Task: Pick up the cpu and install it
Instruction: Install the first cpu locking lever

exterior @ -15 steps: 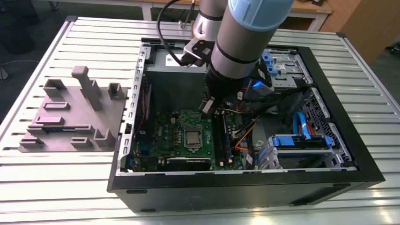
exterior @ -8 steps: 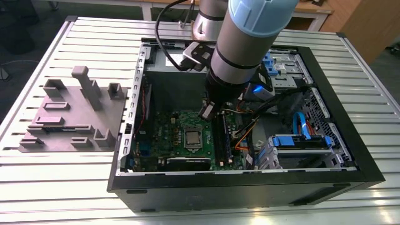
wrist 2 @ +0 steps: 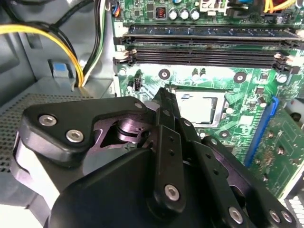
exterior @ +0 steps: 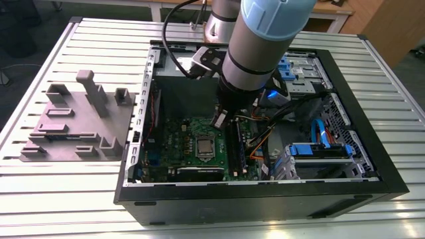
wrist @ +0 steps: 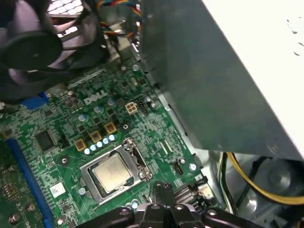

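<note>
CPU sits in socket, just off my fingertips

CPU (wrist: 111, 172) lies flat in the socket frame (wrist: 92, 183) on the green motherboard (wrist: 42, 156), seated, not in my grip. My gripper (wrist: 163, 190) has fingertips pressed together w/ nothing between them, hovering just beside the socket's edge, on the side toward the grey box (wrist: 213, 80). In the second wrist view the chip (wrist 2: 199, 108) shows just past my fingers (wrist 2: 167, 102). Exterior view: gripper (exterior: 220, 119) is inside the case (exterior: 265, 199), above the board, chip (exterior: 205, 146) just below it.

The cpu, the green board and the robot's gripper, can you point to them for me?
cpu (wrist: 111, 172): first wrist view, middle of its shiny metal top, sitting in the socket.
green motherboard (exterior: 180, 142): exterior view, bare green part beside the socket.
gripper (wrist 2: 167, 107): second wrist view, at its fingertips above the board.
</note>
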